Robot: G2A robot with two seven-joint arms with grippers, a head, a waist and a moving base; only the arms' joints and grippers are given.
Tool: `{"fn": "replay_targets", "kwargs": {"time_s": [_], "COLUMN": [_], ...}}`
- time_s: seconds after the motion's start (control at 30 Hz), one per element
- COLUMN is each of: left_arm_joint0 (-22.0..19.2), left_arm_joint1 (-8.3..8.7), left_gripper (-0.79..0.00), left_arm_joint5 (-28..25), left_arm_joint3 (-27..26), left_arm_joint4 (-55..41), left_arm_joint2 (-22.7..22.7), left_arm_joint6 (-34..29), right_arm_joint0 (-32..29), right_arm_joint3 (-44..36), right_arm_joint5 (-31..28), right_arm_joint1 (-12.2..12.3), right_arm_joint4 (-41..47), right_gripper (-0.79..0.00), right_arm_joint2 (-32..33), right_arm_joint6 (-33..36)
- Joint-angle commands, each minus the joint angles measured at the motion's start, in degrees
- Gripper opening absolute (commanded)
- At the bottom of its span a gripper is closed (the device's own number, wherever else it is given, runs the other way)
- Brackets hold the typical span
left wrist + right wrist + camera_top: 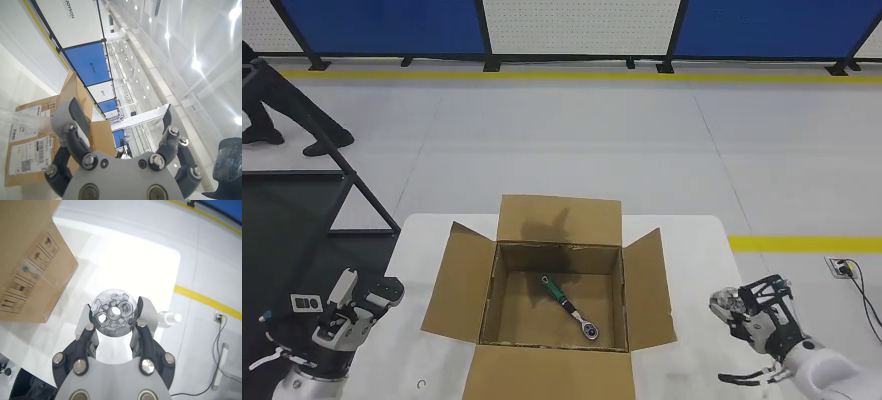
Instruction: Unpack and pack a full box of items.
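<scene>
Top view: the open cardboard box [560,218] sits mid-frame. The ratchet wrench [569,307] lies inside on a diagonal, green handle toward the upper left, head toward the lower right.

Left wrist view: the left gripper [121,105] gapes wide, empty.

Right wrist view: the right gripper [114,306] clamps a round metal part [113,323].

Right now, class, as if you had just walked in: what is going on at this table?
A two-armed robot is at a white table with an open cardboard box on it. A single wrench lies on the box floor. The right gripper is shut on a round metal part, held out beside the box. The left gripper is open and empty at the box's other side.
</scene>
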Motion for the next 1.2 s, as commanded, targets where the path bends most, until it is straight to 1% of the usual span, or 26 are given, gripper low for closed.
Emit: {"fn": "replay_targets", "kwargs": {"time_s": [0.0, 0.07, 0.1, 0.2, 0.3, 0.37, 0.43, 0.5, 0.6, 0.73, 0.83, 0.9, 1.03, 1.17], "left_arm_joint0": [0.0, 0.0, 0.0, 0.0, 0.0, 0.0, 0.0, 0.0, 0.0, 0.0, 0.0, 0.0, 0.0, 0.0], "left_arm_joint1": [0.0, 0.0, 0.0, 0.0, 0.0, 0.0, 0.0, 0.0, 0.0, 0.0, 0.0, 0.0, 0.0, 0.0], "left_gripper": [0.0, 0.0, 0.0, 0.0, 0.0, 0.0, 0.0, 0.0, 0.0, 0.0, 0.0, 0.0, 0.0, 0.0], "left_arm_joint5": [0.0, 0.0, 0.0, 0.0, 0.0, 0.0, 0.0, 0.0, 0.0, 0.0, 0.0, 0.0, 0.0, 0.0], "left_arm_joint3": [0.0, 0.0, 0.0, 0.0, 0.0, 0.0, 0.0, 0.0, 0.0, 0.0, 0.0, 0.0, 0.0, 0.0], "left_arm_joint4": [0.0, 0.0, 0.0, 0.0, 0.0, 0.0, 0.0, 0.0, 0.0, 0.0, 0.0, 0.0, 0.0, 0.0], "left_arm_joint2": [0.0, 0.0, 0.0, 0.0, 0.0, 0.0, 0.0, 0.0, 0.0, 0.0, 0.0, 0.0, 0.0, 0.0], "left_arm_joint6": [0.0, 0.0, 0.0, 0.0, 0.0, 0.0, 0.0, 0.0, 0.0, 0.0, 0.0, 0.0, 0.0, 0.0], "right_arm_joint0": [-2.57, -3.99, -4.28, -1.69, 2.03, 4.87, 8.13, 10.86, 14.57, 18.02, 19.4, 21.12, 25.06, 25.06], "right_arm_joint3": [-7.85, -12.93, -14.17, -14.17, -14.17, -14.17, -14.17, -14.17, -14.17, -14.17, -13.98, -11.69, -7.49, -7.49], "right_arm_joint5": [0.69, 1.19, 0.83, -2.13, -5.5, -6.46, -3.98, -2.89, 0.43, 4.35, 6.69, 7.79, 9.44, 9.44], "right_arm_joint1": [0.08, 0.13, 0.19, 0.62, 1.03, 1.24, 1.22, 1.03, 0.55, -0.24, -0.73, -1.12, -1.97, -1.97], "right_arm_joint4": [0.12, 0.66, 1.03, 0.35, 0.13, -1.61, -6.43, -8.7, -13.47, -17.84, -20.2, -20.4, -18.0, -18.0], "right_gripper": [-0.785, -0.785, -0.785, -0.785, -0.785, -0.785, -0.785, -0.785, -0.785, -0.785, -0.785, -0.785, -0.785, -0.785], "right_arm_joint2": [1.51, 2.17, 2.35, 1.1, -3.64, -7.9, -13.39, -20.53, -29.99, -39.5, -44.0, -46.01, -48.25, -48.25], "right_arm_joint6": [0.09, -0.1, -0.37, -1.78, -1.57, -0.02, 1.74, 3.75, 7.57, 13.08, 18.37, 20.66, 23.55, 23.55]}}
